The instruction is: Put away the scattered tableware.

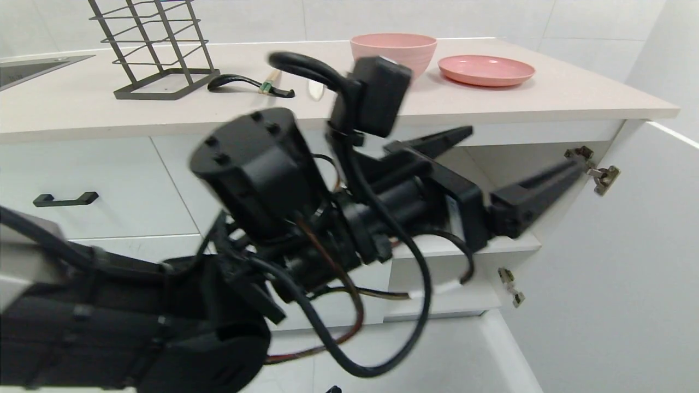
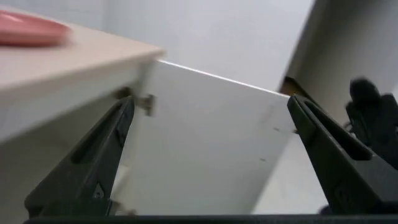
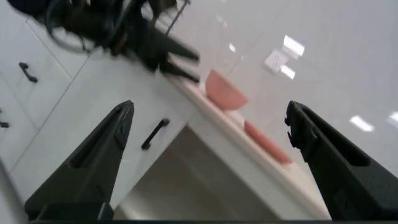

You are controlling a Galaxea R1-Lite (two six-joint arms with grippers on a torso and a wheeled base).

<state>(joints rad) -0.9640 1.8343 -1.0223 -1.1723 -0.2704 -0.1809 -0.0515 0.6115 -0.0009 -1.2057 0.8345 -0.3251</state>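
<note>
A pink bowl (image 1: 393, 52) and a pink plate (image 1: 486, 70) stand on the beige counter (image 1: 573, 93) at the back right. A black spoon (image 1: 240, 82) and chopsticks (image 1: 270, 82) lie beside a wire rack (image 1: 158, 49). My left gripper (image 1: 527, 147) is open and empty at the mouth of the open cabinet below the plate, close to the upper hinge (image 1: 598, 172). In the left wrist view the left gripper (image 2: 211, 102) frames that hinge (image 2: 143, 101) and the door. My right gripper (image 3: 210, 109) is open and empty, lower down, with the bowl (image 3: 225, 90) and plate (image 3: 267, 143) far off.
The white cabinet door (image 1: 628, 245) stands swung open on the right, with shelves (image 1: 437, 245) inside. Drawer fronts with a black handle (image 1: 65, 199) lie to the left. A sink (image 1: 33, 68) sits at the counter's far left. The left arm (image 1: 262, 174) hides much of the cabinet front.
</note>
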